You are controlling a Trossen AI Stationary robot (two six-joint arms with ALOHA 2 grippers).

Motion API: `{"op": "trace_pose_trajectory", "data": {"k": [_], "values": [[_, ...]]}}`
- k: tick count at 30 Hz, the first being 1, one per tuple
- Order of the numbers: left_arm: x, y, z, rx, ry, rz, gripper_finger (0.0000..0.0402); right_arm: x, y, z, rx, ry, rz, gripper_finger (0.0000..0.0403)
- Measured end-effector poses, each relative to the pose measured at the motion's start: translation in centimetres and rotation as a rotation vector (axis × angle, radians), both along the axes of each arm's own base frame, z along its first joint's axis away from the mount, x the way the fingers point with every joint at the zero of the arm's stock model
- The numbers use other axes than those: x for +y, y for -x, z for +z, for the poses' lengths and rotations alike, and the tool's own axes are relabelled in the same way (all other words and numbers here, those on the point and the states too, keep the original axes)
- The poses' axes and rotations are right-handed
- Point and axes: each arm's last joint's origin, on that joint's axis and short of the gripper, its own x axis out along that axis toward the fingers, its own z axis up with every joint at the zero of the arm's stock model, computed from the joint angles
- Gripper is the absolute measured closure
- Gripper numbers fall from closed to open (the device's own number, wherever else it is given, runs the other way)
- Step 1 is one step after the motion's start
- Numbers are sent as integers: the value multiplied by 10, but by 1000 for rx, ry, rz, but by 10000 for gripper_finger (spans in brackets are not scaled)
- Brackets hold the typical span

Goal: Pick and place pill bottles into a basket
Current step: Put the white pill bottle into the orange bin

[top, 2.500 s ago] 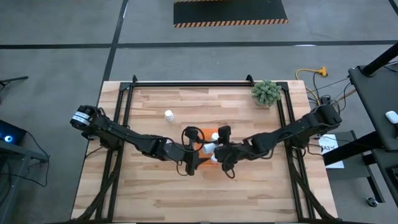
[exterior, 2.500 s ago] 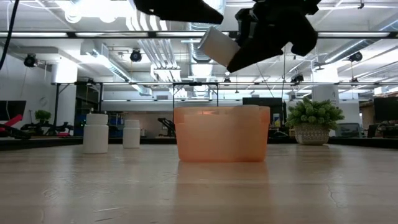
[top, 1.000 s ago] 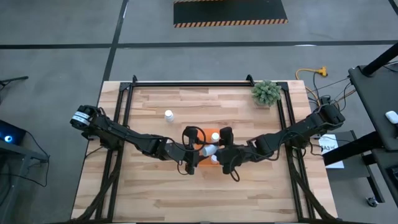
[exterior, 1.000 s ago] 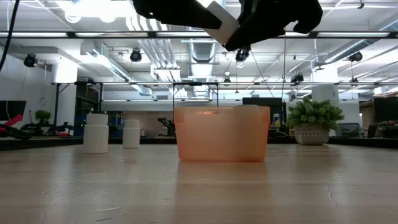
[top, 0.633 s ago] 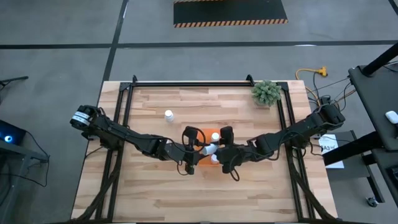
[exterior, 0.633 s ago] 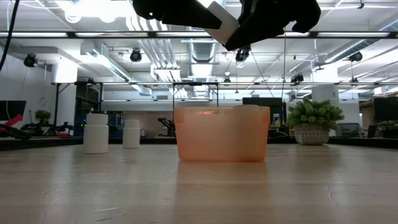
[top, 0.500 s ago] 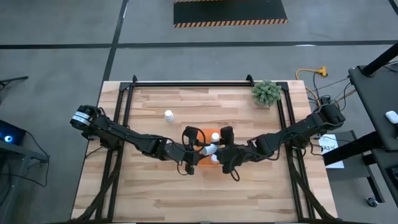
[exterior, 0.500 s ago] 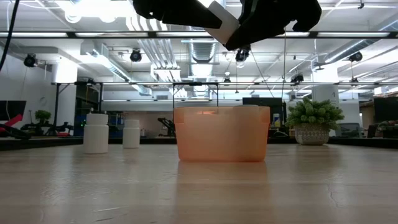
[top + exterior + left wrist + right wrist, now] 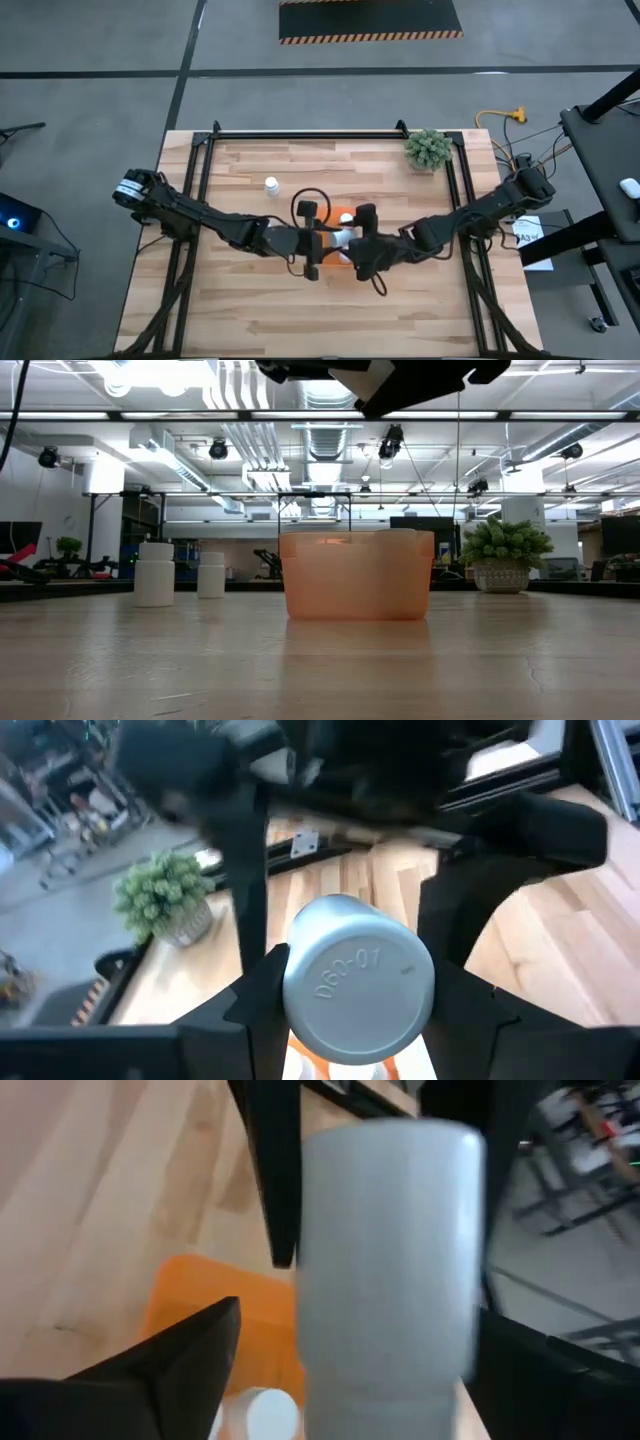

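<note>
A white pill bottle [image 9: 358, 982] hangs above the orange basket [image 9: 357, 575], with my left gripper [image 9: 328, 240] shut on it. My right gripper [image 9: 360, 1370] faces it from the other side and is open. Its fingers [image 9: 470, 890] stand on either side of the bottle's other end, with a gap on at least one side. The basket holds bottles: one cap [image 9: 265, 1410] shows inside it, and another top [image 9: 400, 534] shows above its rim. Two more bottles [image 9: 154, 573] [image 9: 210, 574] stand upright on the table to its left. My left gripper pinches the bottle between its two fingers, on the side wall at the bottom end [image 9: 290, 995]. The fingers lie along the bottle, whose stamped bottom face [image 9: 358, 975] points back at the wrist. The bottle is lifted clear over the basket, and its other end points at my right gripper.
A green potted plant [image 9: 428, 148] stands at the table's far right corner. One loose bottle [image 9: 271, 185] shows on the far left of the wood. Black frame rails [image 9: 300, 133] run along the far edge and both sides. Open wood lies toward the near edge.
The bottle has passed from my right gripper to my left. The left gripper has shut on its bottom end, and the right has then opened and let go. Both grippers and the bottle stand a little higher over the basket than before, and my left wrist has rolled slightly.
</note>
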Motion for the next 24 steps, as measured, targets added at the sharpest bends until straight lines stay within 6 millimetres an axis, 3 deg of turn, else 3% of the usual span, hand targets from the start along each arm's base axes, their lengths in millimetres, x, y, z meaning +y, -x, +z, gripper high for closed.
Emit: {"op": "trace_pose_trajectory", "data": {"k": [10,17,24], "values": [[11,9,13,-119,200,37,240,36,22,11,-64,309,-74,73],[8,10,16,-261,318,-152,240,47,24,16,-100,356,-47,74],[14,9,15,-266,404,-216,240,50,26,18,-114,400,-60,74]]}}
